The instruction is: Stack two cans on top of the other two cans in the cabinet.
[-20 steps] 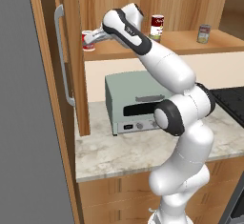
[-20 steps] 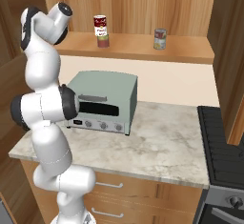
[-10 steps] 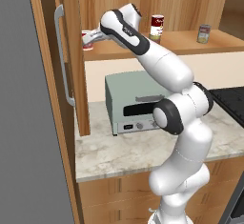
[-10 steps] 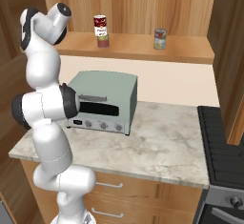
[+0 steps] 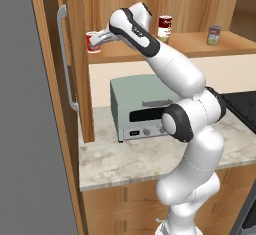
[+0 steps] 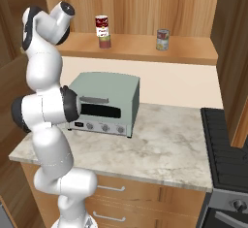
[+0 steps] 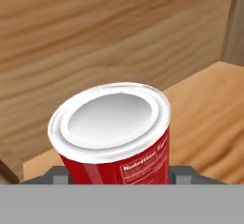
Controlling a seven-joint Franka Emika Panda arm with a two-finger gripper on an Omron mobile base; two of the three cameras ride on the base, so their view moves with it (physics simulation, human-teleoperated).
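Because the small red can with silver rims stands upright on the light-brown plank shelf at its far left end, close to the cabinet door, its long axis runs vertical and crosswise to my reach, and it sits right between my two dark fingers. My gripper has narrowed onto its sides, one tip at each flank, though I cannot tell whether the hold is firm yet. Well to my right the greenish-grey can with yellow label stands alone, my likely target. Nearer, the dark-red-and-white can already sits on another greenish-grey can.
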